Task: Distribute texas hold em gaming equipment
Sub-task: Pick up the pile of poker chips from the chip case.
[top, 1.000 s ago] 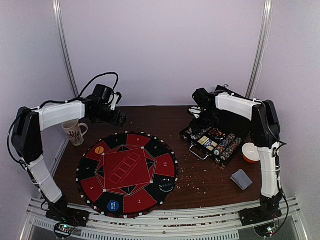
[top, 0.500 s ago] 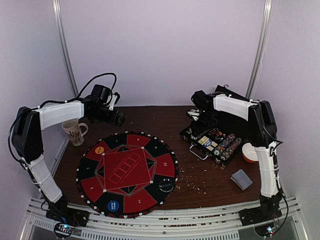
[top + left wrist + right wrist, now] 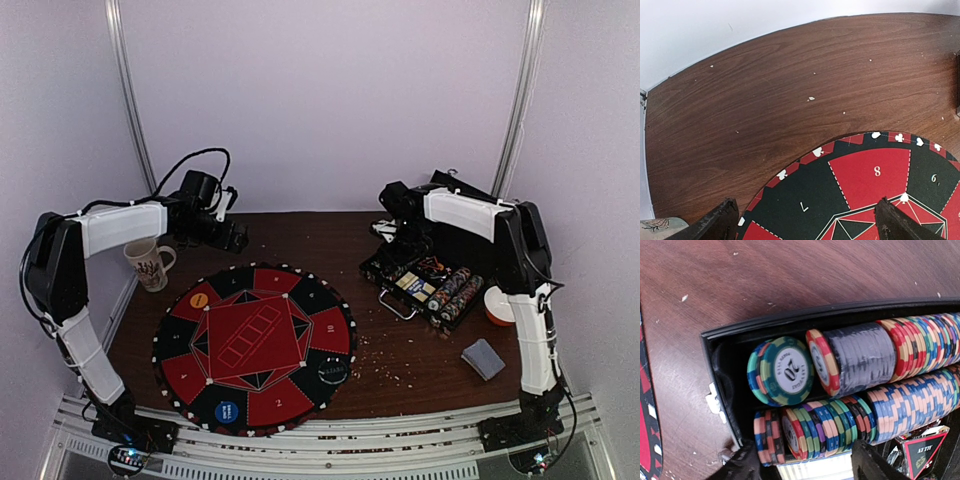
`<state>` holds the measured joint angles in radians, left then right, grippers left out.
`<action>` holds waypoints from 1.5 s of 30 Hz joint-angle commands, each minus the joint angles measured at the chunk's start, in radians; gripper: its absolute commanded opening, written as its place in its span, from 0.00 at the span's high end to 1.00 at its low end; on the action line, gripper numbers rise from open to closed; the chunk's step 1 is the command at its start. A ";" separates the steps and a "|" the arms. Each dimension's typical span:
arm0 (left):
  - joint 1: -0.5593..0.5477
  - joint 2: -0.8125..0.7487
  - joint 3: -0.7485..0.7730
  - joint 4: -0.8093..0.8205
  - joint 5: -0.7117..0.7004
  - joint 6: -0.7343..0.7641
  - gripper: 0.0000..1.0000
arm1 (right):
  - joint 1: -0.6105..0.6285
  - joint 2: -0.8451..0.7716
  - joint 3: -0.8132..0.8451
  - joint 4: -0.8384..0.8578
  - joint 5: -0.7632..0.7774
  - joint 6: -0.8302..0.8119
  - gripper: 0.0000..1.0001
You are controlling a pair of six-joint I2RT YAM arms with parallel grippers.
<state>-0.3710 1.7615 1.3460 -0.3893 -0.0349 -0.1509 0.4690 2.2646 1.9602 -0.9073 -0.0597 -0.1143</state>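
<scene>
Striped poker chips (image 3: 840,425) lie in rows inside the black case (image 3: 425,280). A loose 20 chip (image 3: 785,371) leans at the end of the far row. My right gripper (image 3: 807,471) hovers at the case's far-left end (image 3: 400,240), open. Its fingers (image 3: 742,465) straddle the end of the near chip row and a white-edged stack (image 3: 815,470); contact is unclear. A yellow disc (image 3: 198,299), a blue disc (image 3: 226,410) and a black disc (image 3: 332,371) rest on the round mat (image 3: 255,340). My left gripper (image 3: 807,225) is wide open and empty over the mat's far-left rim (image 3: 222,238).
A patterned mug (image 3: 148,265) stands left of the mat. A red-and-white bowl (image 3: 500,305) sits right of the case. A small grey-blue pack (image 3: 484,358) lies on the table near the right arm. Crumbs dot the brown tabletop (image 3: 790,90).
The left gripper drew back a little toward the far-left wall. The right gripper shifted slightly left over the case's end, and its jaws narrowed, then widened again.
</scene>
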 commanded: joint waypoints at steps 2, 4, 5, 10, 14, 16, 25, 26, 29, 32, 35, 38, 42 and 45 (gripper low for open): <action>0.015 0.013 -0.013 0.038 0.033 -0.014 0.02 | 0.010 0.064 0.065 -0.036 0.041 -0.002 0.32; 0.015 0.014 -0.014 0.039 0.035 -0.014 0.02 | 0.010 0.074 0.066 -0.032 0.047 0.000 0.34; 0.015 0.014 -0.015 0.040 0.035 -0.013 0.02 | 0.010 0.078 0.066 -0.032 0.047 -0.003 0.34; 0.017 0.013 -0.014 0.038 0.037 -0.013 0.02 | 0.032 0.089 0.060 -0.054 0.057 -0.001 0.37; 0.018 0.015 -0.013 0.039 0.049 -0.015 0.02 | 0.065 0.056 0.034 -0.064 0.059 -0.002 0.43; 0.019 0.015 -0.013 0.039 0.052 -0.015 0.02 | 0.077 0.037 0.024 -0.067 0.062 0.001 0.44; 0.023 0.016 -0.015 0.039 0.069 -0.020 0.02 | 0.086 0.001 0.016 -0.065 0.142 0.019 0.47; 0.024 0.017 -0.015 0.039 0.068 -0.021 0.02 | 0.086 0.001 0.022 -0.063 0.152 0.019 0.47; 0.023 0.019 -0.016 0.039 0.068 -0.020 0.02 | 0.085 0.005 0.066 -0.069 0.155 0.021 0.46; 0.023 0.022 -0.016 0.039 0.071 -0.021 0.02 | 0.082 -0.002 0.118 -0.077 0.129 0.014 0.42; 0.023 0.023 -0.017 0.038 0.071 -0.019 0.02 | 0.064 -0.016 0.109 -0.061 0.090 0.011 0.34; 0.024 0.023 -0.016 0.039 0.076 -0.019 0.02 | 0.037 -0.012 0.093 -0.055 0.066 0.011 0.24; 0.025 0.023 -0.017 0.038 0.079 -0.019 0.02 | 0.016 0.026 0.103 -0.075 0.014 0.007 0.24; 0.025 0.024 -0.017 0.039 0.080 -0.018 0.02 | 0.014 0.052 0.113 -0.091 0.012 0.010 0.28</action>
<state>-0.3542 1.7786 1.3407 -0.3889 0.0284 -0.1635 0.4923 2.2818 2.0567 -0.9562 -0.0116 -0.1055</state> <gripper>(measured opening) 0.983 0.742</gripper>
